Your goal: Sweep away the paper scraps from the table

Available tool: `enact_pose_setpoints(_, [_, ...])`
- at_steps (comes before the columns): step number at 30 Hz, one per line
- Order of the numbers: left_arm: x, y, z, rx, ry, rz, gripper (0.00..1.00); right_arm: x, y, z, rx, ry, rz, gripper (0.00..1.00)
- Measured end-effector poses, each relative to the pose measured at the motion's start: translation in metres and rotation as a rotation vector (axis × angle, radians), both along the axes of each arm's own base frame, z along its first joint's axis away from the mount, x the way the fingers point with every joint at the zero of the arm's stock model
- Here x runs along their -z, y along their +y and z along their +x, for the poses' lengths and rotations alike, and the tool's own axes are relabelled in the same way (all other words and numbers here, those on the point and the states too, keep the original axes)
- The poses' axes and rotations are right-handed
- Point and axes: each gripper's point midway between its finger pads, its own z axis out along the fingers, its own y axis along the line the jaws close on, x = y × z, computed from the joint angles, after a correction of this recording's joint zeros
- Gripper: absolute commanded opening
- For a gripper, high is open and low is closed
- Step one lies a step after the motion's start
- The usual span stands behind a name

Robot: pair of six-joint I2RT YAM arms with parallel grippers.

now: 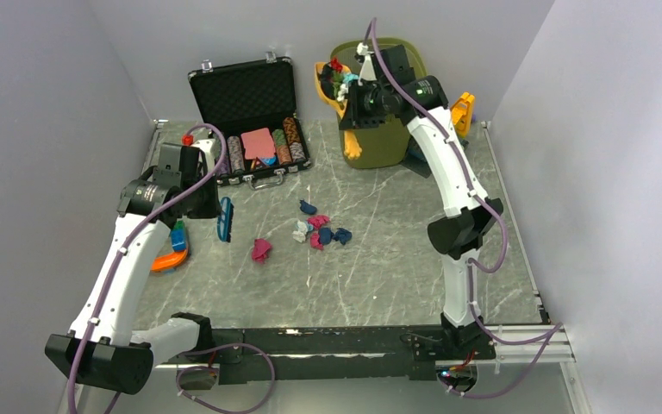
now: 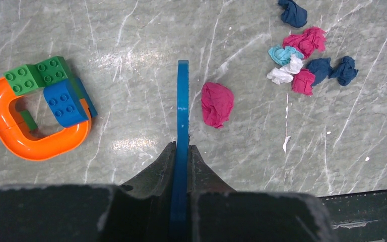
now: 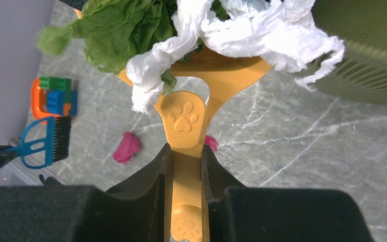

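My left gripper (image 1: pixel 207 210) is shut on a blue brush (image 1: pixel 225 219) held well above the grey-green marble table (image 1: pixel 396 267); it shows edge-on in the left wrist view (image 2: pixel 182 101). A pink scrap (image 2: pixel 216 103) lies just right of the brush. Several more paper scraps (image 1: pixel 321 229) in pink, navy, teal and white lie clustered at mid-table (image 2: pixel 307 60). My right gripper (image 1: pixel 358 97) is shut on an orange scoop (image 3: pixel 186 121) loaded with green and white scraps (image 3: pixel 181 30), raised beside the olive bin (image 1: pixel 379 129).
An open black case (image 1: pixel 250 103) with poker chips stands at the back. Toy bricks on an orange ring (image 2: pixel 35 108) lie at the left, under my left arm. A yellow object (image 1: pixel 463 112) sits right of the bin. Metal rails edge the table.
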Motion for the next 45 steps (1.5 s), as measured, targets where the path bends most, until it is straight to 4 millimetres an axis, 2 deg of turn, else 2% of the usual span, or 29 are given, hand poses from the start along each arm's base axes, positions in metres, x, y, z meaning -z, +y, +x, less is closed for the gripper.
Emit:
enact_pose_setpoints(7, [0.0, -0.001, 0.0, 0.004, 0.001, -0.005, 0.0, -0.01, -0.007, 0.013, 0.022, 0.012, 0.1, 0.0])
enact_pose_setpoints(13, [0.0, -0.001, 0.0, 0.005, 0.001, -0.006, 0.0, -0.024, -0.002, 0.022, 0.026, 0.015, 0.213, 0.0])
enact_pose_setpoints(19, [0.0, -0.002, 0.0, 0.007, 0.001, -0.008, 0.0, -0.046, -0.011, 0.051, 0.062, 0.031, 0.425, 0.0])
enact_pose_setpoints(25, [0.003, -0.002, -0.001, 0.007, 0.007, -0.008, 0.0, -0.039, -0.013, 0.071, 0.099, 0.124, 0.596, 0.0])
enact_pose_setpoints(31, [0.01, -0.003, -0.003, 0.012, 0.028, -0.009, 0.0, -0.032, 0.004, 0.068, 0.067, 0.223, 0.738, 0.0])
enact_pose_setpoints(36, [0.01, -0.004, -0.004, 0.017, 0.029, -0.015, 0.0, -0.023, 0.006, 0.06, 0.08, 0.321, 0.858, 0.0])
enact_pose_setpoints(45, [0.012, -0.005, -0.005, 0.021, 0.035, -0.018, 0.0, -0.061, -0.002, 0.061, 0.021, 0.291, 0.996, 0.0])
